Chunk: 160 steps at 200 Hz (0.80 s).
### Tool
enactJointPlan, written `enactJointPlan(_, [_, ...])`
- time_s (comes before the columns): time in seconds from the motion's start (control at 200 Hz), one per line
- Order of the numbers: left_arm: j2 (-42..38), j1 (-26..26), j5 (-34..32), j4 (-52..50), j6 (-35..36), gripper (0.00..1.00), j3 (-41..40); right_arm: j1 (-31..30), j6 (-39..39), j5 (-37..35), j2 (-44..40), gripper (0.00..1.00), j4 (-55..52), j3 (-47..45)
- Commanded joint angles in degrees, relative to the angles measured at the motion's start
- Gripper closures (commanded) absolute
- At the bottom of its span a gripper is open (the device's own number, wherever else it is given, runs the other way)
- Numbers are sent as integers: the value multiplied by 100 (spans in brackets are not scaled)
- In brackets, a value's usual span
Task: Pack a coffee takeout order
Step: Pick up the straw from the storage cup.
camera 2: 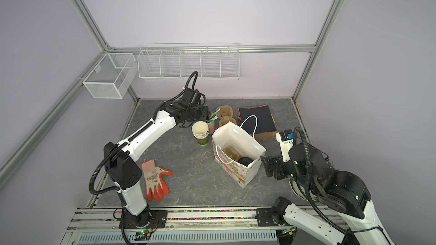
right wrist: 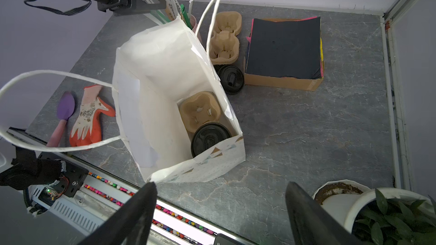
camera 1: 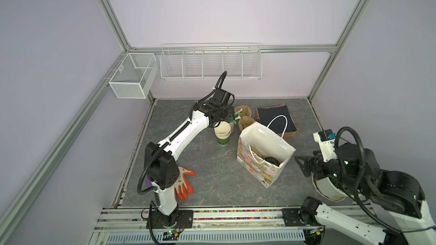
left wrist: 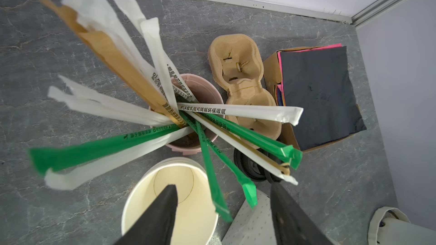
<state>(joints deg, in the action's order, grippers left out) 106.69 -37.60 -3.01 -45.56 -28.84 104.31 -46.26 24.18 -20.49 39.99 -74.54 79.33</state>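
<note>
A white paper bag stands open mid-table. At its bottom lie a brown pulp carrier and a black round cup lid. More carriers are stacked behind it, beside a black paper sheet on top of a cardboard box. My left gripper hovers over the stacked cream cups and the pink cup of wrapped straws. It is open, with a green straw tip between its fingers, untouched. My right gripper hangs open and empty by the bag's front right side.
A loose black lid lies beside the box. An orange glove and a purple spoon lie front left. A white plant pot stands front right. Wire baskets hang on the back wall.
</note>
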Motion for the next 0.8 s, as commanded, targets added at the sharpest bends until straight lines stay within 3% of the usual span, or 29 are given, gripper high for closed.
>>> enactJointPlan(0.0, [154, -54, -200, -336, 144, 49, 342, 12, 16, -170, -258, 12, -136, -147])
enactJointPlan(0.485, [533, -54, -420, -614, 142, 96, 717, 12, -34, -416, -875, 12, -355, -570])
enactJointPlan(0.555, [564, -54, -429, -702, 145, 100, 833, 11, -37, -476, -937, 12, -352, -666])
enactJointPlan(0.795, [530, -45, -655, -1276, 247, 100, 1504, 5, 24, -491, -997, 12, -346, -971])
